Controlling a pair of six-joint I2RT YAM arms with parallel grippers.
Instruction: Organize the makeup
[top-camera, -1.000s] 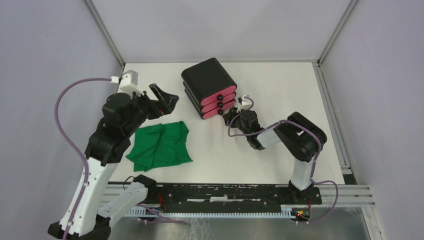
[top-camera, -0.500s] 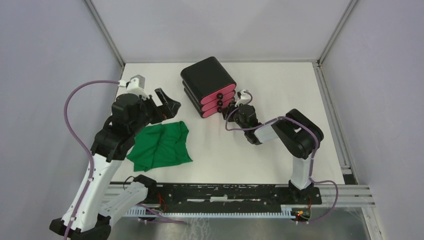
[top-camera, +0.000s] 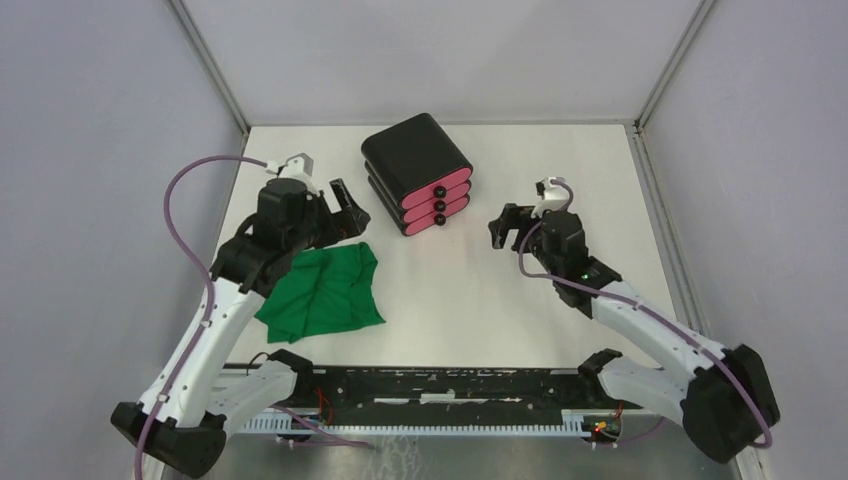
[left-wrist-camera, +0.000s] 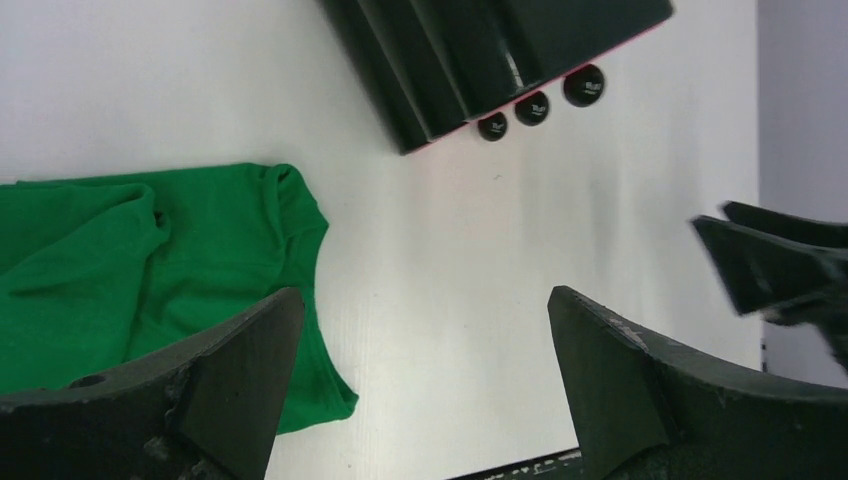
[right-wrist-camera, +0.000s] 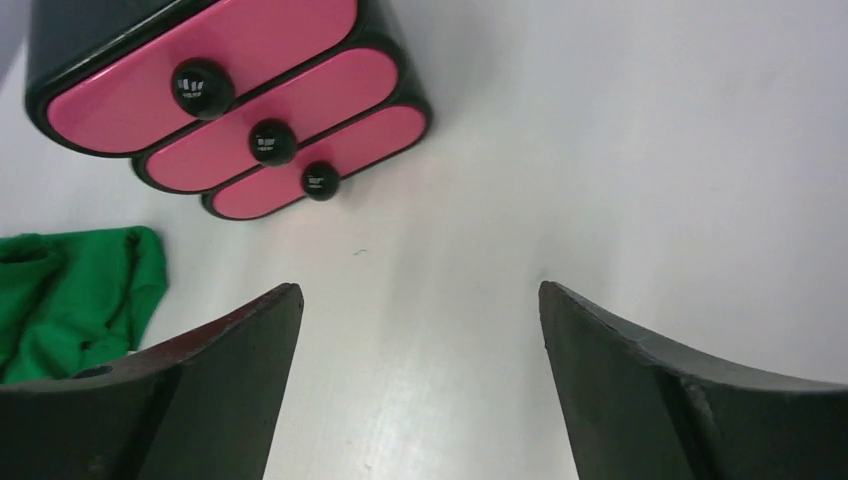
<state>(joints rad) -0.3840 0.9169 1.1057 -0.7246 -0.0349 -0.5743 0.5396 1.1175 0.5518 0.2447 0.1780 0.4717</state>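
Left arm reaches up from its base at 7 o'clock and leans toward 1 o'clock, a purple cable (top-camera: 190, 200) looping behind it. The left gripper (top-camera: 348, 205) hangs above the far right corner of a crumpled green cloth (top-camera: 320, 290), fingers (left-wrist-camera: 235, 370) spread wide with nothing between them. The cloth lies flat on the white table (top-camera: 560, 170), at 7 o'clock from a black box (top-camera: 417, 160). The box sits near the table's far edge at 12 o'clock, its three pink drawers (right-wrist-camera: 280, 40) pushed in, each with a black knob (right-wrist-camera: 272, 141). Right arm stretches low from its base at 5 o'clock, forearm running toward 11 o'clock. The right gripper (top-camera: 505, 222) sits at 3 o'clock from the box, apart from it, pointing toward 9 o'clock, its fingers (right-wrist-camera: 220, 360) parted and holding nothing. The makeup shows in no view, so where it lies cannot be told.
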